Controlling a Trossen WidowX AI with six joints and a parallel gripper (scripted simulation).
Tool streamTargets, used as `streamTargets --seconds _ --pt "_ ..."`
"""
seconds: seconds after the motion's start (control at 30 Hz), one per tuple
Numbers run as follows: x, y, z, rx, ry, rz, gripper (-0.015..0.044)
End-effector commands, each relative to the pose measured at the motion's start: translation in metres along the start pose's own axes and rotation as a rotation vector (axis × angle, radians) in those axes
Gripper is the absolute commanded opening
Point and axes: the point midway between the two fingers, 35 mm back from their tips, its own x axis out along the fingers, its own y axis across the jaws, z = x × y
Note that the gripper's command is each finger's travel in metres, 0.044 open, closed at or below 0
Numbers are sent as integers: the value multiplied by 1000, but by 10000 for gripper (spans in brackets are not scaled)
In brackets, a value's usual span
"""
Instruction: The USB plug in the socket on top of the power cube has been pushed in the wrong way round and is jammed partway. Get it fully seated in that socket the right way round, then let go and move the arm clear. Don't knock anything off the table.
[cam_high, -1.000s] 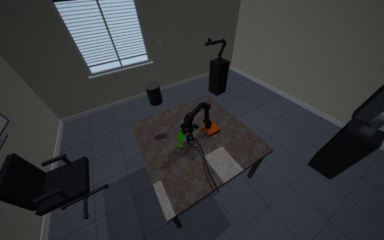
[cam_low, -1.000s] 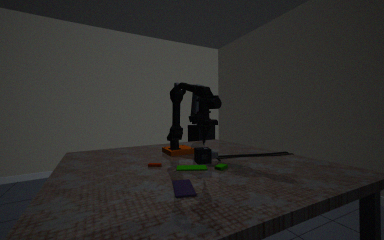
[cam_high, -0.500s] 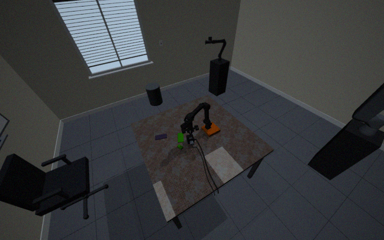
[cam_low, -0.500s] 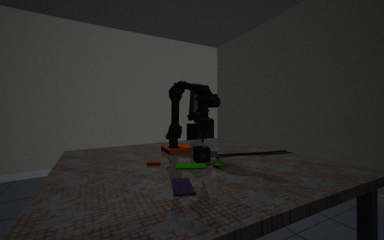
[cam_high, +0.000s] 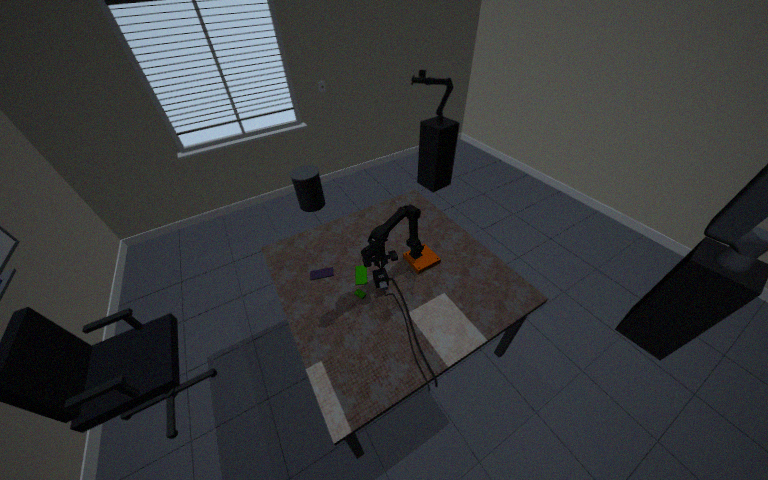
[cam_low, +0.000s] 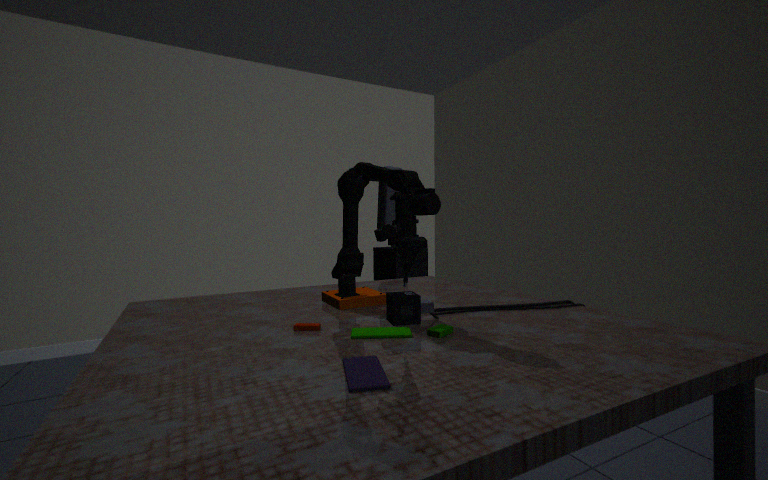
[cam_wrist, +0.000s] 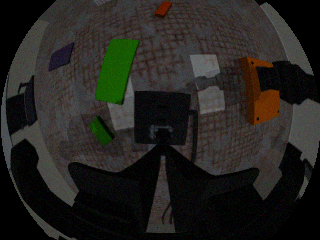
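The power cube (cam_high: 382, 278) (cam_low: 403, 308) (cam_wrist: 146, 112) is a dark block standing on the table. My gripper (cam_low: 405, 277) (cam_wrist: 163, 150) points straight down over its top, shut on the small dark USB plug (cam_wrist: 163, 134). In the exterior view a narrow gap shows between the tip of what I hold and the cube's top, so the plug appears out of the socket and just above it. A pale outline shows around the plug in the wrist view. Which way round the plug faces I cannot tell; the fingertips and plug hide part of the cube's top.
A grey block (cam_high: 383, 285) (cam_low: 427, 306) sits beside the cube, with dark cables (cam_high: 408, 322) (cam_low: 509, 307) running off. Near the cube lie a green slab (cam_high: 361, 275) (cam_low: 381, 332) (cam_wrist: 117, 71), a small green block (cam_low: 440, 330) (cam_wrist: 101, 131), an orange-red piece (cam_low: 306, 327) and a purple slab (cam_low: 366, 373).
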Motion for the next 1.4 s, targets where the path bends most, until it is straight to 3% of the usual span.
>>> streamTargets --seconds 0.0,1.37 --pt "0 0 -1 -3 8 -1 0" --pt "5 1 -3 -8 40 -1 0"
